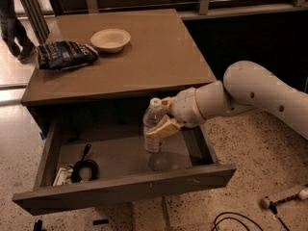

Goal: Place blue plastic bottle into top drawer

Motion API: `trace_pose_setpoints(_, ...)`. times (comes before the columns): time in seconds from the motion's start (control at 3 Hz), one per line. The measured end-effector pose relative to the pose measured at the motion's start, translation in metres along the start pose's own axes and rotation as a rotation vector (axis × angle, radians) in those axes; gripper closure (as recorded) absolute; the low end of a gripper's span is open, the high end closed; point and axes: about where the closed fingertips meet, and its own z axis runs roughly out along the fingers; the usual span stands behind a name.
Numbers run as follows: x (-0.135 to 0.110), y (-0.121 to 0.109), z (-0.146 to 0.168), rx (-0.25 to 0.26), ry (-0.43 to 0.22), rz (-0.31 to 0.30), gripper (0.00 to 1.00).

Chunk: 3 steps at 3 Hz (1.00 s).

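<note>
The blue plastic bottle point(153, 127) is clear with a white cap and stands upright inside the open top drawer point(120, 189), its base close to the drawer floor on the right side. My gripper point(162, 121) is shut on the bottle's middle, reaching in from the right with the white arm behind it. The drawer is pulled far out below the table top.
A brown table point(159, 57) carries a pale bowl point(110, 39) and a dark blue chip bag point(65, 55). In the drawer's left part lie a black round object point(84, 169) and some small items. Cables and a white tool point(284, 196) lie on the speckled floor. A person's legs point(12, 18) stand far left.
</note>
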Motion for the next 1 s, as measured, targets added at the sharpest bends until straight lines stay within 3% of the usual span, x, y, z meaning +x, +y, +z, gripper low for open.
trace_pose_setpoints(1.0, 0.053, -0.014, 0.057, -0.043, -0.036, -0.061, 1.0)
